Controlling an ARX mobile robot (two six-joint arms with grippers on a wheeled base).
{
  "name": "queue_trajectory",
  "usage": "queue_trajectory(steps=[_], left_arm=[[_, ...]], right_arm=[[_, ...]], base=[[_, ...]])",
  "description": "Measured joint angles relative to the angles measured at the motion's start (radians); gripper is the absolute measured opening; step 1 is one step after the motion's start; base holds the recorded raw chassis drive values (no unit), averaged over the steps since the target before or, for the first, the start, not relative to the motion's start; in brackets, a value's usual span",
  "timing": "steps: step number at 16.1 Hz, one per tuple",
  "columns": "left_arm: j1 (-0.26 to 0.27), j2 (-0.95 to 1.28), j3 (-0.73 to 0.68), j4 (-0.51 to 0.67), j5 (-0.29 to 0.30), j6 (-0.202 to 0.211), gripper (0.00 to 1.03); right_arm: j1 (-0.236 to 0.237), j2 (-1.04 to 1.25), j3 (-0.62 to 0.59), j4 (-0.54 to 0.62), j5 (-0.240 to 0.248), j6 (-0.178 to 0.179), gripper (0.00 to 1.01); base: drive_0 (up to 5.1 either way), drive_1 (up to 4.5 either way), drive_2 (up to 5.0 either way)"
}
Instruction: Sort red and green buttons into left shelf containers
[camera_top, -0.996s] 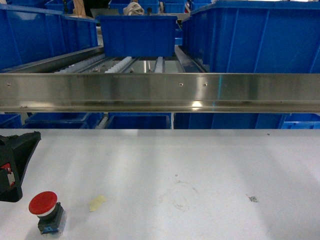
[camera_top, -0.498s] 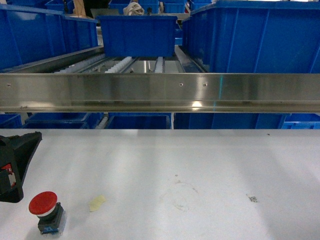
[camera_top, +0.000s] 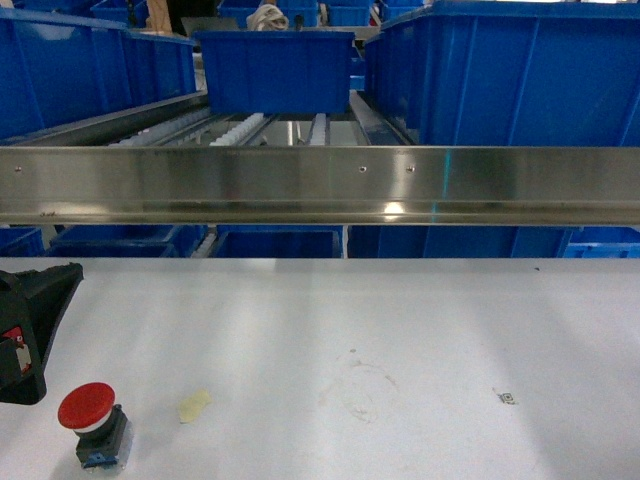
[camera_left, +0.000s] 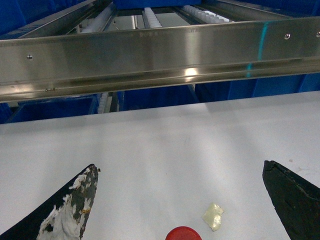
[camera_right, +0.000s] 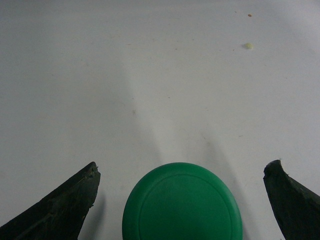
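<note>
The red button (camera_top: 86, 408) stands on the white table (camera_top: 400, 320) at the front left, its wide cap on a black-blue body. Just its cap's edge (camera_left: 183, 234) shows in the left wrist view, low between the fingers of my left gripper (camera_left: 180, 167), which is open and holds nothing. The green button (camera_right: 182, 202) fills the bottom of the right wrist view. My right gripper (camera_right: 183, 165) is open around it, a finger on each side with a gap to the cap. Blue shelf containers (camera_top: 90, 70) sit on the upper left of the rack.
A steel rail (camera_top: 320, 185) crosses in front of the shelf, above the table's far edge. More blue bins stand at centre (camera_top: 272, 68) and right (camera_top: 510, 75). A yellowish scrap (camera_top: 193, 405) lies right of the red button. The left arm's black housing (camera_top: 28, 325) is at the left edge.
</note>
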Motion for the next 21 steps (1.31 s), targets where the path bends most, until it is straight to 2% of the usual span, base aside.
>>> queue_trajectory(steps=[6, 8, 12, 14, 15, 21], left_arm=[[0.000, 0.000, 0.000, 0.000, 0.000, 0.000, 0.98], [0.000, 0.000, 0.000, 0.000, 0.000, 0.000, 0.98], [0.000, 0.000, 0.000, 0.000, 0.000, 0.000, 0.98], [0.000, 0.000, 0.000, 0.000, 0.000, 0.000, 0.98], [0.000, 0.000, 0.000, 0.000, 0.000, 0.000, 0.98], [0.000, 0.000, 0.000, 0.000, 0.000, 0.000, 0.98]], right_arm=[[-0.005, 0.006, 0.012, 0.000, -0.006, -0.003, 0.98], [-0.005, 0.006, 0.012, 0.000, -0.006, -0.006, 0.82], [-0.005, 0.006, 0.012, 0.000, -0.006, -0.007, 0.87], [-0.005, 0.006, 0.012, 0.000, -0.006, -0.008, 1.00], [-0.005, 0.006, 0.012, 0.000, -0.006, -0.008, 0.97], [-0.005, 0.006, 0.012, 0.000, -0.006, -0.008, 0.33]], base=[[0.0, 0.00, 0.0], [0.0, 0.00, 0.0], [0.0, 0.00, 0.0], [0.0, 0.00, 0.0], [0.0, 0.00, 0.0], [0.0, 0.00, 0.0]])
